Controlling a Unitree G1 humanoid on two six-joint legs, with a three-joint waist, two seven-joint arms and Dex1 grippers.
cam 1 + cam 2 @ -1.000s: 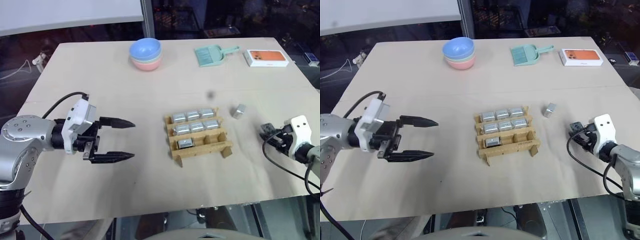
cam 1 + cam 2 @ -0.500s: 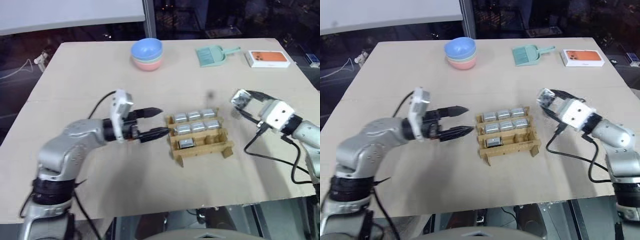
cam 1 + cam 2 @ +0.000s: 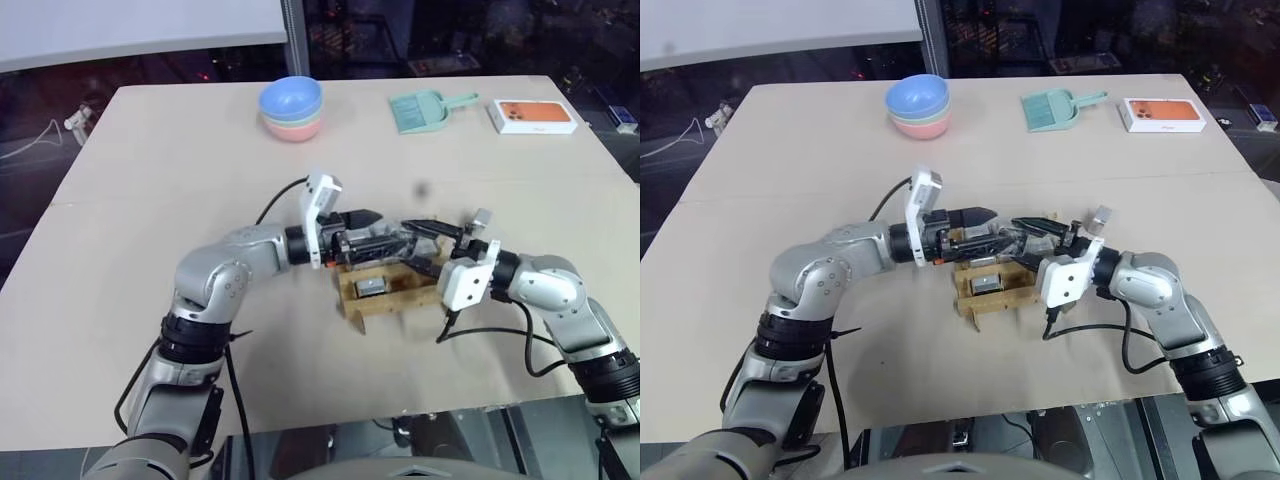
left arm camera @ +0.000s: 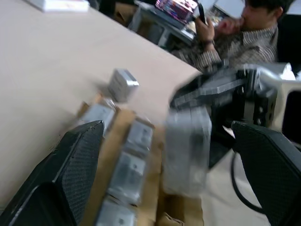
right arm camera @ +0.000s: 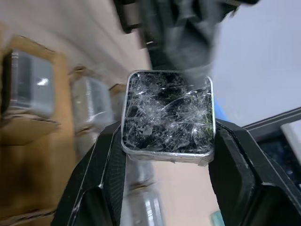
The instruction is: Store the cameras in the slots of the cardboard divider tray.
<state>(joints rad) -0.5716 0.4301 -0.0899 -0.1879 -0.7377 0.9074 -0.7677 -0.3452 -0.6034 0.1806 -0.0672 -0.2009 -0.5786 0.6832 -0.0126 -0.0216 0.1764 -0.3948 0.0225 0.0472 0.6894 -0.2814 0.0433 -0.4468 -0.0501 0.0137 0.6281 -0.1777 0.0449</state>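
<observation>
Table [image 3: 150,180] room is wide and bare on the left side and along the near edge, so there is lots of space to move there. Far back, going left to right, sit stacked bowls [image 3: 292,108], a teal dustpan [image 3: 425,109] and a white-and-orange phone box [image 3: 534,116], all well apart from the middle. The cardboard divider tray [image 3: 400,290] sits in the middle of the table, and both arms meet right over it, so that spot is crowded. The left arm bends in from the left and lies level, pointing to the right over the back rows of the tray. The left gripper [image 3: 400,240] has its two black fingers spread wide apart with the camera held by the right gripper between them; in the left wrist view they stand on either side of the tray rows. Silver cameras in the tray [image 4: 129,155] fill slots in the rows, and one more sits in a front slot [image 3: 371,287]. The right arm comes in from the right, level and pointing left. The right gripper [image 5: 164,155] is clamped on a camera [image 5: 168,113], holding it above the tray, between the left gripper's fingers. One loose camera [image 4: 122,84] lies on the table just beside the tray's right back corner. A person [image 4: 235,33] sits beyond the table.
</observation>
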